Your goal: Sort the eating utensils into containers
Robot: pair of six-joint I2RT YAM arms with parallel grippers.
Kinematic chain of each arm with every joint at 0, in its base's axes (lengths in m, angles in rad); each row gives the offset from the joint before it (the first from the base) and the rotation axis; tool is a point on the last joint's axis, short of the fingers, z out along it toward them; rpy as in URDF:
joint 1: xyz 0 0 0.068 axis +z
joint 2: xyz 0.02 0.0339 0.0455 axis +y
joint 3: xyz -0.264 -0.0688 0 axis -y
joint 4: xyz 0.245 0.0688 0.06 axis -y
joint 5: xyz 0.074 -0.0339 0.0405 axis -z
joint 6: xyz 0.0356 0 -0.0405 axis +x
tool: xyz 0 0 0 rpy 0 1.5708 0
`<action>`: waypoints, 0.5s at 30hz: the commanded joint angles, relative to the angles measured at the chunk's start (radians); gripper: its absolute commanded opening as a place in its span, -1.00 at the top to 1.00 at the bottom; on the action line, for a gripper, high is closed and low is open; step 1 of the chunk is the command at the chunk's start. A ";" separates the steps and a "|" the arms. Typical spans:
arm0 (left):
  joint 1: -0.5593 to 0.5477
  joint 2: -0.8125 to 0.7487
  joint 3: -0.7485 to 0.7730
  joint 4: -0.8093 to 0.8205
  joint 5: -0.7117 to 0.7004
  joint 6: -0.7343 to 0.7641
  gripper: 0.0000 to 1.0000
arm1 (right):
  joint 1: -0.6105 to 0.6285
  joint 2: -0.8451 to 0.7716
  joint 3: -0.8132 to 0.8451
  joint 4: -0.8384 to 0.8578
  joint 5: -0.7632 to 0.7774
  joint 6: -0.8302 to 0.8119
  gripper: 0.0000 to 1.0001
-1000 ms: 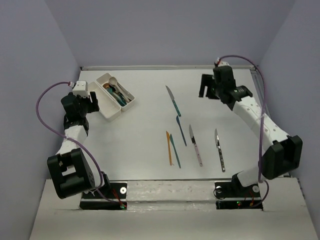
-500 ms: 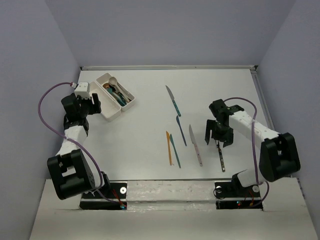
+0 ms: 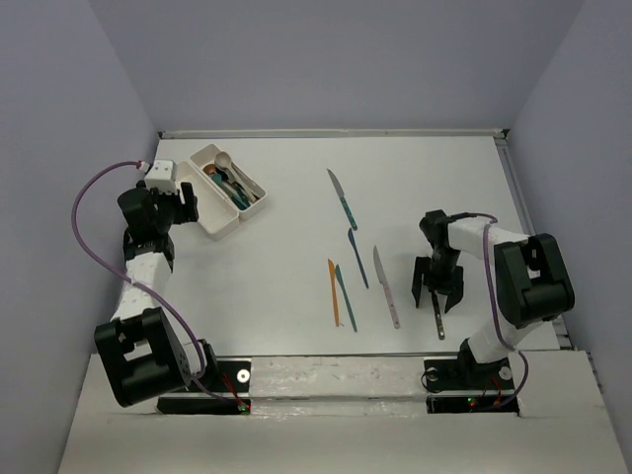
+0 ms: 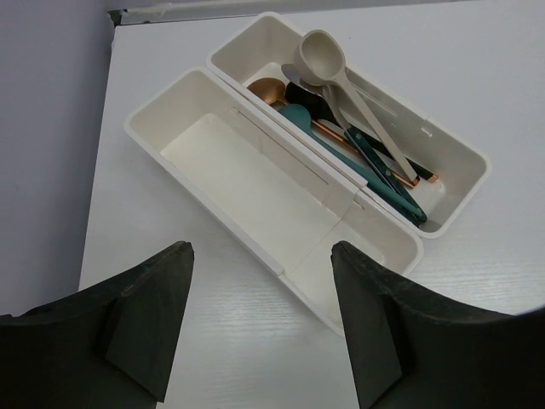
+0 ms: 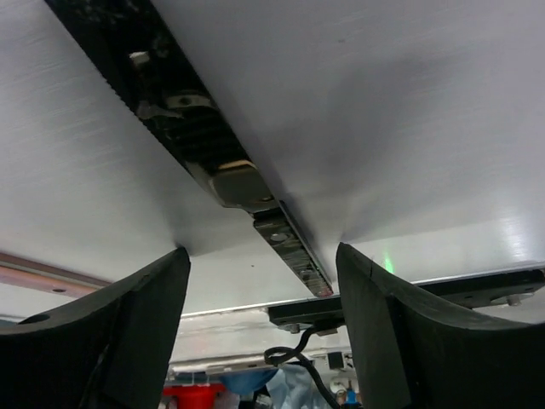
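Two joined white trays (image 3: 219, 213) stand at the back left. The far tray (image 4: 460, 153) holds several spoons, one of them teal; the near tray (image 4: 255, 183) is empty. My left gripper (image 3: 178, 207) is open and empty just left of the trays, as the left wrist view (image 4: 260, 251) shows. My right gripper (image 3: 437, 291) is open and low over the black-handled knife (image 3: 436, 321). In the right wrist view the knife (image 5: 213, 145) lies on the table between the fingers (image 5: 128, 341), untouched. Other knives lie mid-table: teal (image 3: 343, 199), blue (image 3: 356, 257), orange (image 3: 333, 293), a second teal (image 3: 346, 296), grey (image 3: 386, 288).
The table's near edge (image 3: 336, 361) with both arm bases lies just below the knives. Purple walls close in the left, back and right. A metal rail (image 3: 336, 132) runs along the table's far edge.
My right arm swung from the back right down toward the near edge and lowered its open gripper over the black-handled knife. The left arm has barely moved.
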 commanded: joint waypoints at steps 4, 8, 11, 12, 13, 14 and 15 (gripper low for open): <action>0.002 -0.050 -0.001 0.024 0.010 0.014 -0.55 | -0.002 0.098 -0.020 0.181 -0.088 -0.082 -0.03; 0.002 -0.058 -0.004 0.029 -0.003 0.021 -0.57 | -0.002 0.114 -0.002 0.201 -0.038 -0.074 0.45; 0.002 -0.064 -0.006 0.029 -0.016 0.026 -0.58 | -0.002 0.109 0.026 0.205 0.020 -0.061 0.59; 0.002 -0.066 -0.007 0.029 -0.020 0.029 -0.58 | -0.002 0.112 0.036 0.202 0.025 -0.062 0.69; 0.002 -0.072 -0.012 0.029 -0.028 0.033 -0.60 | -0.002 0.112 0.053 0.199 0.037 -0.061 0.78; 0.002 -0.075 -0.013 0.027 -0.031 0.035 -0.60 | -0.002 0.114 0.061 0.198 0.047 -0.058 0.85; 0.002 -0.080 -0.016 0.029 -0.034 0.041 -0.60 | -0.002 0.106 0.068 0.197 0.053 -0.053 0.94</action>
